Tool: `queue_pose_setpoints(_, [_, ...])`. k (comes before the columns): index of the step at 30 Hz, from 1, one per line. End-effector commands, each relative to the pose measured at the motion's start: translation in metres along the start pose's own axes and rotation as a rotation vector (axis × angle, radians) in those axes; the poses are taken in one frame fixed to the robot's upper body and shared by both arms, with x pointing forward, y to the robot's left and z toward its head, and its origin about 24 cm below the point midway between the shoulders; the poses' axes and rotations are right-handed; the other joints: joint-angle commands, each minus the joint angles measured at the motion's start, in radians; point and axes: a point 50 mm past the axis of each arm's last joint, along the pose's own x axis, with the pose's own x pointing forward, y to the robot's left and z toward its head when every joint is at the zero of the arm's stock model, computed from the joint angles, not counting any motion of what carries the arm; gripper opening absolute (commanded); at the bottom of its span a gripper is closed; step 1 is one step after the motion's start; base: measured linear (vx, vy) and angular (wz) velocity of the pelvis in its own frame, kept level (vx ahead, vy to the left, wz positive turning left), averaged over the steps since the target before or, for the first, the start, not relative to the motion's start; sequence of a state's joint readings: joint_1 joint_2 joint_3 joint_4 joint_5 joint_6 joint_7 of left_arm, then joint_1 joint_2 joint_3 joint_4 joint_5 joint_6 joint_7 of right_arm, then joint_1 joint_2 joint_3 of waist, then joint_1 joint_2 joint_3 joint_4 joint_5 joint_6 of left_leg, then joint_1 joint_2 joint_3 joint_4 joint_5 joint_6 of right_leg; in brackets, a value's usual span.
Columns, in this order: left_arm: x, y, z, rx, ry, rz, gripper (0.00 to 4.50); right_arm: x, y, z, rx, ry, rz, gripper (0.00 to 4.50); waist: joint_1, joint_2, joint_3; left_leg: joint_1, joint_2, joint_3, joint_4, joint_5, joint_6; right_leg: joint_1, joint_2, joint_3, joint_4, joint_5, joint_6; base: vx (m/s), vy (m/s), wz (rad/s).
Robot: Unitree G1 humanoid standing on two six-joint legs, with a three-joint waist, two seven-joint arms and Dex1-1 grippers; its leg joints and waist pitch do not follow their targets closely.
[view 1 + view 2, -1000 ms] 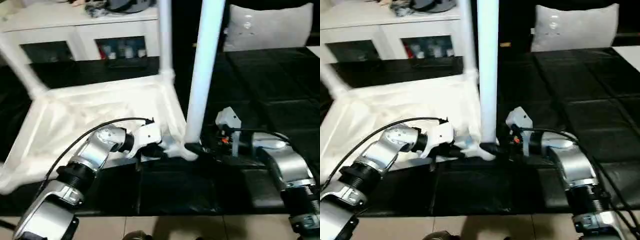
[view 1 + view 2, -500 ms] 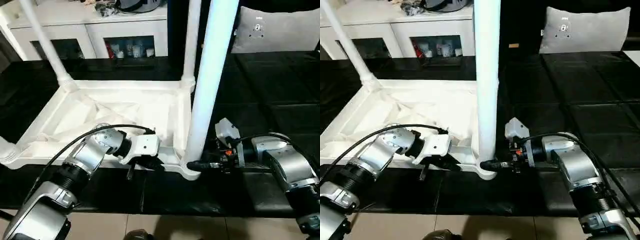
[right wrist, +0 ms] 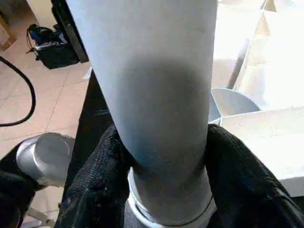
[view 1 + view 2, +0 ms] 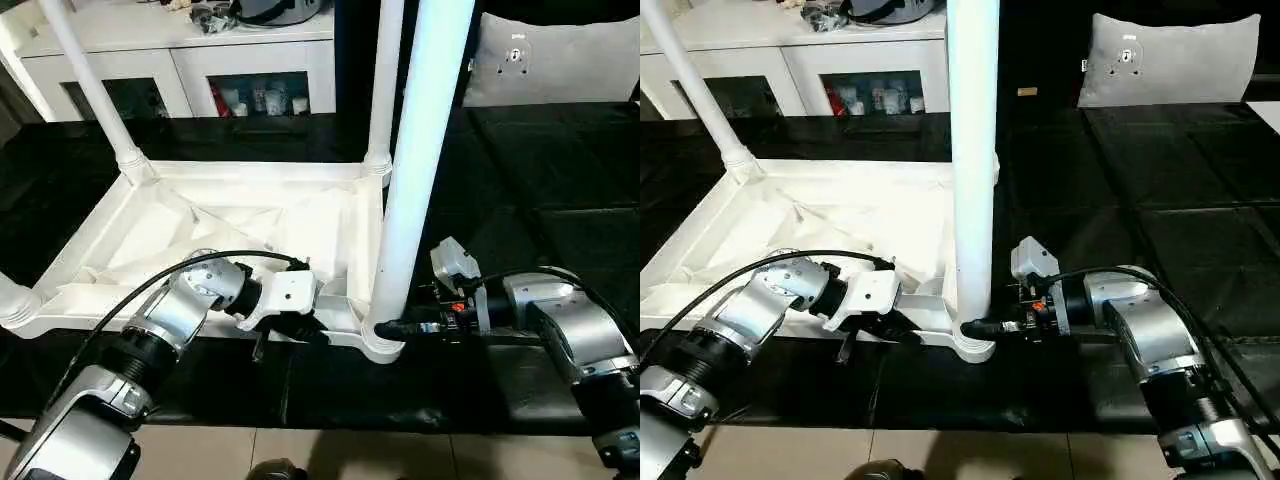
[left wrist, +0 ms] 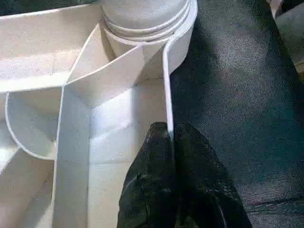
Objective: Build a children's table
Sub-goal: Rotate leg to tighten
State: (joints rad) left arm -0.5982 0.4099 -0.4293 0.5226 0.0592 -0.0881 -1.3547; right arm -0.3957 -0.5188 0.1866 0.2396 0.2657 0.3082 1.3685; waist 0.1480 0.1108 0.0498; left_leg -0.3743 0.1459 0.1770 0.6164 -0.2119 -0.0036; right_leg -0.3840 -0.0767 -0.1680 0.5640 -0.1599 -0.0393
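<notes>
Tabletop (image 4: 250,215) lies upside down on the black mat (image 4: 560,180), ribs up, across the left and centre of the frame. Three legs stand in its corner sockets; the nearest leg (image 4: 420,150) rises at centre, with a stub at the far left edge. The left gripper (image 5: 171,142) is pinched tight on the thin near rim (image 5: 167,95) beside that socket. The right gripper (image 3: 161,180) has its fingers (image 3: 95,185) wrapped around the near leg's base, pressing both sides. A grey cushion (image 4: 560,60) sits upper right.

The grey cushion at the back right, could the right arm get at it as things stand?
Probably not. The right gripper is closed around the near table leg at its socket, and the cushion lies far back across the black mat.
</notes>
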Motion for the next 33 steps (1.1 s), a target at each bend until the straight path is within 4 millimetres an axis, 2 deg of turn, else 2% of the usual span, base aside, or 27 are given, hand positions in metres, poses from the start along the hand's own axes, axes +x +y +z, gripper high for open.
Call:
queue_pose_setpoints(1, [0.002, 0.004, 0.008, -0.002, -0.048, 0.031, 0.00, 0.009, 0.005, 0.005, 0.013, -0.052, 0.030, 1.96, -0.005, -0.019, -0.079, 0.015, 0.117, -0.049, -0.070, -0.138, 0.082, 0.049, -0.122, 0.087, -0.062, -0.283, -0.095, 0.000, 0.000, 0.00])
queue_pose_setpoints(4, [0.004, 0.010, 0.012, -0.057, -0.083, 0.099, 0.00, 0.017, 0.005, 0.004, 0.052, -0.082, -0.046, 1.96, -0.007, -0.018, -0.074, 0.016, 0.115, -0.049, -0.072, -0.156, 0.072, 0.047, -0.122, 0.086, -0.067, -0.319, -0.091, 0.000, 0.000, 0.00])
queue_pose_setpoints(6, [0.006, 0.015, 0.015, -0.090, -0.094, 0.159, 0.00, 0.027, 0.002, 0.003, 0.079, -0.091, -0.143, 1.96, -0.012, -0.017, -0.071, 0.017, 0.110, -0.049, -0.073, -0.180, 0.055, 0.047, -0.122, 0.082, -0.076, -0.375, -0.078, 0.000, 0.000, 0.00])
queue_pose_setpoints(7, [0.008, 0.019, 0.016, -0.114, -0.098, 0.193, 0.00, 0.032, -0.001, 0.003, 0.101, -0.101, -0.196, 1.96, -0.019, -0.019, -0.069, 0.018, 0.107, -0.050, -0.075, -0.193, 0.044, 0.047, -0.120, 0.079, -0.082, -0.412, -0.063, 0.000, 0.000, 0.00])
queue_pose_setpoints(9, [0.015, 0.027, 0.021, -0.161, -0.116, 0.270, 0.00, 0.045, -0.010, 0.003, 0.173, -0.112, -0.334, 1.96, -0.043, -0.016, -0.064, 0.020, 0.101, -0.054, -0.078, -0.220, 0.020, 0.048, -0.118, 0.072, -0.094, -0.463, -0.039, 0.000, 0.000, 0.00])
queue_pose_setpoints(11, [0.020, 0.033, 0.026, -0.185, -0.122, 0.329, 0.00, 0.055, -0.013, 0.004, 0.214, -0.108, -0.393, 1.96, -0.062, -0.015, -0.064, 0.021, 0.096, -0.057, -0.078, -0.244, 0.013, 0.050, -0.118, 0.067, -0.098, -0.481, -0.029, 0.000, 0.000, 0.00])
queue_pose_setpoints(12, [0.021, 0.035, 0.027, -0.190, -0.122, 0.341, 0.00, 0.057, -0.013, 0.004, 0.221, -0.107, -0.405, 1.96, -0.073, -0.014, -0.064, 0.019, 0.097, -0.059, -0.078, -0.248, 0.014, 0.052, -0.118, 0.068, -0.098, -0.473, -0.025, 0.000, 0.000, 0.00])
queue_pose_setpoints(13, [0.023, 0.037, 0.029, -0.201, -0.121, 0.363, 0.00, 0.061, -0.014, 0.004, 0.236, -0.106, -0.427, 1.96, -0.076, -0.011, -0.064, 0.019, 0.097, -0.060, -0.078, -0.251, 0.016, 0.051, -0.118, 0.069, -0.097, -0.467, -0.024, 0.000, 0.000, 0.00])
queue_pose_setpoints(14, [0.032, 0.047, 0.035, -0.251, -0.116, 0.458, 0.00, 0.074, -0.022, 0.005, 0.293, -0.103, -0.561, 1.96, -0.084, -0.009, -0.065, 0.019, 0.095, -0.059, -0.077, -0.247, 0.017, 0.049, -0.118, 0.070, -0.097, -0.451, -0.030, 0.000, 0.000, 0.00])
queue_pose_setpoints(15, [0.035, 0.048, 0.037, -0.260, -0.117, 0.475, 0.00, 0.077, -0.024, 0.005, 0.304, -0.104, -0.590, 1.96, -0.091, -0.010, -0.063, 0.019, 0.094, -0.056, -0.077, -0.249, 0.015, 0.045, -0.116, 0.070, -0.099, -0.450, -0.037, 0.000, 0.000, 0.00])
queue_pose_setpoints(17, [0.039, 0.051, 0.041, -0.277, -0.120, 0.504, 0.00, 0.083, -0.027, 0.005, 0.327, -0.108, -0.642, 1.96, -0.101, -0.012, -0.064, 0.021, 0.086, -0.058, -0.074, -0.249, 0.014, 0.050, -0.117, 0.065, -0.104, -0.468, -0.030, 0.000, 0.000, 0.00])
queue_pose_setpoints(18, [0.041, 0.053, 0.043, -0.283, -0.116, 0.527, 0.00, 0.087, -0.028, 0.007, 0.346, -0.125, -0.667, 1.96, -0.105, -0.006, -0.064, 0.015, 0.087, -0.058, -0.075, -0.240, 0.026, 0.053, -0.118, 0.067, -0.104, -0.454, -0.025, 0.000, 0.000, 0.00])
queue_pose_setpoints(19, [0.042, 0.053, 0.043, -0.286, -0.114, 0.536, 0.00, 0.088, -0.028, 0.007, 0.354, -0.132, -0.677, 1.96, -0.105, -0.006, -0.065, 0.016, 0.089, -0.058, -0.076, -0.236, 0.029, 0.051, -0.118, 0.068, -0.103, -0.444, -0.026, 0.000, 0.000, 0.00])
queue_pose_setpoints(20, [0.045, 0.054, 0.045, -0.282, -0.109, 0.555, 0.00, 0.092, -0.029, 0.008, 0.359, -0.138, -0.709, 2.31, -0.108, -0.001, -0.067, 0.013, 0.092, -0.061, -0.077, -0.227, 0.033, 0.054, -0.117, 0.069, -0.096, -0.411, -0.033, 0.000, 0.000, 0.00])
queue_pose_setpoints(21, [0.045, 0.054, 0.045, -0.282, -0.109, 0.555, 0.00, 0.092, -0.029, 0.008, 0.359, -0.138, -0.709, 2.31, -0.109, -0.003, -0.068, 0.013, 0.093, -0.061, -0.077, -0.225, 0.035, 0.053, -0.116, 0.070, -0.096, -0.397, -0.035, 0.000, 0.000, 0.00])
queue_pose_setpoints(23, [0.050, 0.053, 0.047, -0.264, -0.108, 0.548, 0.00, 0.092, -0.031, 0.011, 0.329, -0.172, -0.743, 2.69, -0.112, 0.000, -0.068, 0.013, 0.093, -0.059, -0.078, -0.231, 0.043, 0.052, -0.118, 0.073, -0.094, -0.377, -0.045, 0.000, 0.000, 0.00])
queue_pose_setpoints(26, [0.051, 0.050, 0.044, -0.254, -0.095, 0.536, 0.00, 0.088, -0.032, 0.014, 0.315, -0.208, -0.755, 2.95, -0.111, 0.000, -0.068, 0.010, 0.093, -0.059, -0.078, -0.224, 0.050, 0.055, -0.118, 0.073, -0.091, -0.371, -0.048, 0.000, 0.000, 0.00])
queue_pose_setpoints(32, [0.042, 0.049, 0.032, -0.253, -0.062, 0.542, 0.00, 0.071, -0.026, 0.008, 0.281, -0.234, -0.752, 3.48, -0.104, 0.001, -0.072, 0.011, 0.101, -0.059, -0.079, -0.200, 0.062, 0.055, -0.121, 0.080, -0.081, -0.316, -0.060, 0.000, 0.000, 0.00])
queue_pose_setpoints(33, [0.039, 0.049, 0.030, -0.251, -0.057, 0.545, 0.00, 0.067, -0.024, 0.005, 0.272, -0.230, -0.751, 3.48, -0.104, -0.003, -0.073, 0.009, 0.100, -0.059, -0.079, -0.191, 0.065, 0.056, -0.120, 0.081, -0.079, -0.301, -0.063, 0.000, 0.000, 0.00])
